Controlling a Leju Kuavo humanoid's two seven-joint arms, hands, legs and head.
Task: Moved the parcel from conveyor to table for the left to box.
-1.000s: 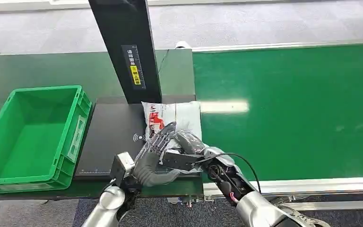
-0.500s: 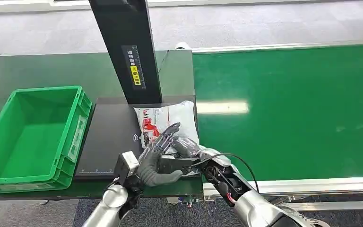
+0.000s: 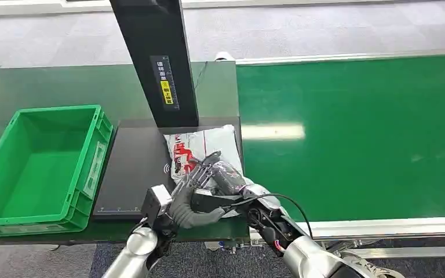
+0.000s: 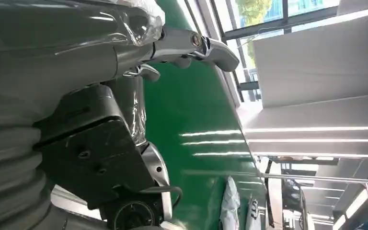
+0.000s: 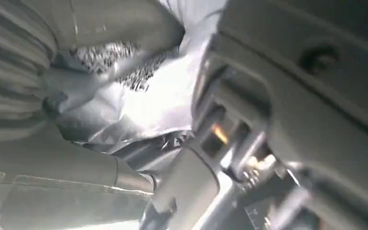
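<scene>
The white-grey plastic parcel (image 3: 205,145) with red print lies on the black pad (image 3: 133,168) at the table's right side, just in front of the black post. Both hands meet on its near end. My right hand (image 3: 228,176) grips the crumpled near edge from the conveyor side; the right wrist view shows the parcel (image 5: 158,100) and the speckled floor past the thumb. My left hand (image 3: 190,200) comes in from the near left, its fingers stretched out over the same edge, touching the right hand. The parcel's near end is hidden under both hands.
A green crate (image 3: 87,174) stands empty at the table's left. The tall black post (image 3: 156,58) rises behind the pad. The green conveyor belt (image 3: 353,133) runs to the right; more parcels (image 4: 230,206) lie far along it.
The parcel has slid slightly left onto the pad. My left hand's fingers are still stretched out over the parcel beside the right hand.
</scene>
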